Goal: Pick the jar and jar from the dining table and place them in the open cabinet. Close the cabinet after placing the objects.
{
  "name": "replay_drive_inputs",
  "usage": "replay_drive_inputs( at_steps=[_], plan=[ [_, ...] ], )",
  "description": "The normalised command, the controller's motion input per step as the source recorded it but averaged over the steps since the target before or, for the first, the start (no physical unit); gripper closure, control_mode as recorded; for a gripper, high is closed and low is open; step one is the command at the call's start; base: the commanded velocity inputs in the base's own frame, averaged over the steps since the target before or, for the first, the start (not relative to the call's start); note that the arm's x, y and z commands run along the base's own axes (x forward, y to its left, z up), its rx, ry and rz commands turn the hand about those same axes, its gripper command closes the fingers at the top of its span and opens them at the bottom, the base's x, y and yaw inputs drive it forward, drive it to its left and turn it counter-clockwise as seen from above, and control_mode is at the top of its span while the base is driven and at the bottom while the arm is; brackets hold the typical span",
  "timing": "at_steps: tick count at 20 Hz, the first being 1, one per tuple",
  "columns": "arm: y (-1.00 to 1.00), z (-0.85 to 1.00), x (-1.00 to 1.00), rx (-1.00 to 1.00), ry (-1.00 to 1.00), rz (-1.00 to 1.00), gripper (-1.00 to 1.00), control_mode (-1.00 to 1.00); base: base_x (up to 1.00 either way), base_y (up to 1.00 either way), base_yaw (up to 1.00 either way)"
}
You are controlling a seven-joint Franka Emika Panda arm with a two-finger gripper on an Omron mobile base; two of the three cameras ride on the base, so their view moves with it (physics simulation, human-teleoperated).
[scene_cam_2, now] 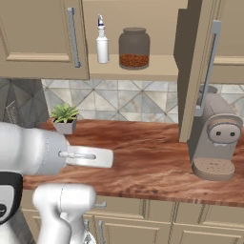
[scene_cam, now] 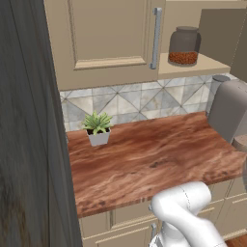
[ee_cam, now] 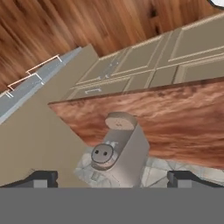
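Jar (scene_cam_2: 134, 47) on the open cabinet (scene_cam_2: 138, 69) shelf, beside a spray bottle (scene_cam_2: 102, 44).
Gripper (ee_cam: 113, 178) spread wide, holding nothing, left of the coffee machine (ee_cam: 118, 151).

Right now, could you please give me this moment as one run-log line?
claw: open, empty | jar: on open cabinet shelf beside spray bottle | cabinet door: open | coffee machine: on counter

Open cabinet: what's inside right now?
On the cabinet shelf: one jar with reddish-brown grains and a white spray bottle beside it. The open door covers the shelf's right end, so anything there is hidden.
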Motion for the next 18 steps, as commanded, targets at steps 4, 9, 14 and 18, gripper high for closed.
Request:
replay_drive_inputs(
  at_steps=[4,9,14,18],
  plan=[
    [-0.36,-0.15,-0.01,0.17,-0.02,0.00,-1.00,-1.00,0.00,0.00,0.00],
    [-0.46,-0.12,0.00,0.16,-0.05,0.03,-1.00,-1.00,0.00,0.00,0.00],
    [-0.50,-0.12,0.04,0.14,-0.08,0.10,-1.00,-1.00,0.00,0.00,0.00],
    [-0.54,-0.10,0.13,0.12,-0.10,0.16,-1.00,-1.00,0.00,0.00,0.00]
  ],
)
